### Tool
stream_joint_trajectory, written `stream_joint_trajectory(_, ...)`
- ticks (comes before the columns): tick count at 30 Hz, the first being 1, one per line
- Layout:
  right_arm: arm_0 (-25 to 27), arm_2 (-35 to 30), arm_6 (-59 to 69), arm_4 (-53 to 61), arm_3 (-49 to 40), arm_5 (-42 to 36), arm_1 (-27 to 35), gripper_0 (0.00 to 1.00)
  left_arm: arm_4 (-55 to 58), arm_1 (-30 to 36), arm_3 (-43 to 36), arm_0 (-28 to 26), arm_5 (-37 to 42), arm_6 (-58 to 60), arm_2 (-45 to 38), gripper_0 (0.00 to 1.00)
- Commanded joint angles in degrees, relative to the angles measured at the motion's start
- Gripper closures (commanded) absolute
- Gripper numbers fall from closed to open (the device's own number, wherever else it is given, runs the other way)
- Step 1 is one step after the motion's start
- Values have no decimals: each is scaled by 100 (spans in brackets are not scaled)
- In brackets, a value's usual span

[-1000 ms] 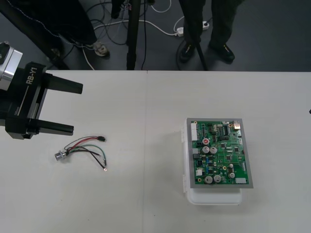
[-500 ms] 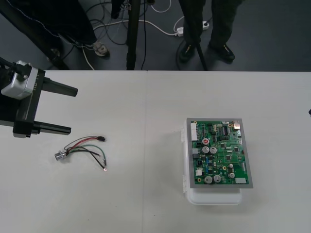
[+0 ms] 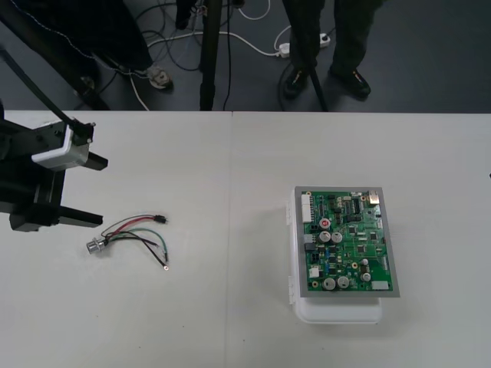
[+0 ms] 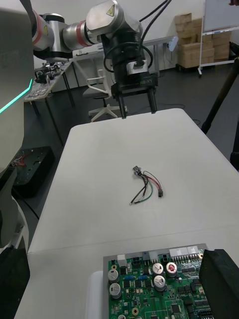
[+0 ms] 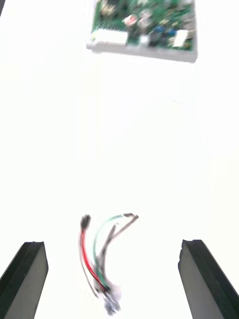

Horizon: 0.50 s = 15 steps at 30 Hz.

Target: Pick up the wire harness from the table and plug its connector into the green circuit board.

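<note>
The wire harness (image 3: 132, 233) lies loose on the table's left side, its round metal socket (image 3: 94, 246) to the left and its small black plug (image 3: 159, 219) to the right. My left gripper (image 3: 98, 190) is open and hovers just up and left of it, holding nothing. In the left wrist view the harness (image 5: 102, 254) lies on the table between the wide-apart fingers (image 5: 27, 279). The green circuit board (image 3: 347, 241) sits on its white base (image 3: 337, 311) at the right. In the right wrist view the left gripper (image 4: 138, 112) hangs beyond the harness (image 4: 146, 187). My right gripper (image 3: 489, 177) is at the table's right edge.
A seam runs down the table's middle (image 3: 230, 230) between harness and board. Bare tabletop lies all around the harness. Beyond the far edge, stand legs and cables (image 3: 207, 54) cross the dark floor.
My left gripper has turned at the wrist and dropped slightly toward the harness, drawing back a little to the left. The harness and the board have not moved.
</note>
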State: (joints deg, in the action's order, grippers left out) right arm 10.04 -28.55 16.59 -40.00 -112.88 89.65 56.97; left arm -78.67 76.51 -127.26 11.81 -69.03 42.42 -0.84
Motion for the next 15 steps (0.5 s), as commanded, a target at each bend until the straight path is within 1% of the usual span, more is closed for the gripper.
stream_joint_trajectory(1, -29, -371, -50, 238, 144, 35, 446, 0, -597, 382, -511, -73, 241, 557, 137, 23)
stream_joint_trajectory(7, 77, -362, -77, 590, 557, 35, 965, 0, -1036, 461, -678, 6, 241, 1453, 497, 23)
stream_joint_trajectory(15, 77, -380, -94, 704, 908, 35, 1308, 0, -1713, 593, -678, 489, 241, 2543, 1376, 23)
